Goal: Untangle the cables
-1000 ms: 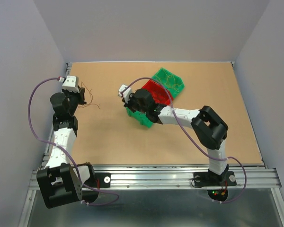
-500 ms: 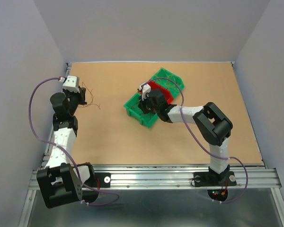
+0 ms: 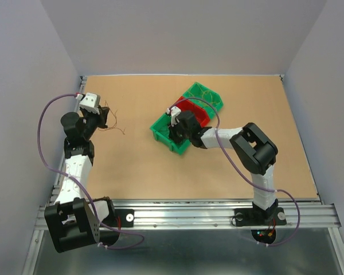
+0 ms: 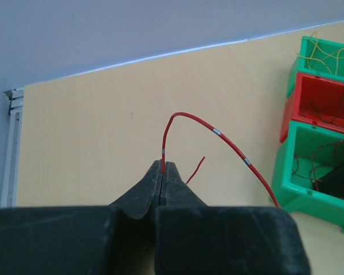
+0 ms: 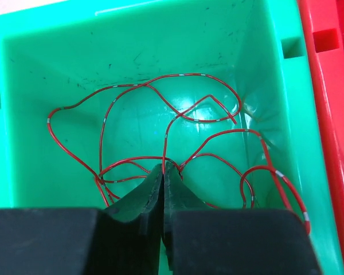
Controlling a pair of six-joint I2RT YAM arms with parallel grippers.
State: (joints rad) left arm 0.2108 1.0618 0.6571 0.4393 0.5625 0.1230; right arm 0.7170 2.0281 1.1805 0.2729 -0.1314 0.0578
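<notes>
My left gripper is shut on a thin red cable that arcs up from the fingertips and down to the right; in the top view this gripper is at the far left with thin strands trailing beside it. My right gripper is shut on a red cable among several curly red cables lying in the near green bin. In the top view the right gripper reaches down into that green bin.
A red bin and a far green bin holding yellowish wires stand in a row behind the near green bin. Grey walls close the table on three sides. A metal rail runs along the near edge.
The right gripper has moved from above the bins down into the near green bin. The left gripper has shifted slightly with its cable.
</notes>
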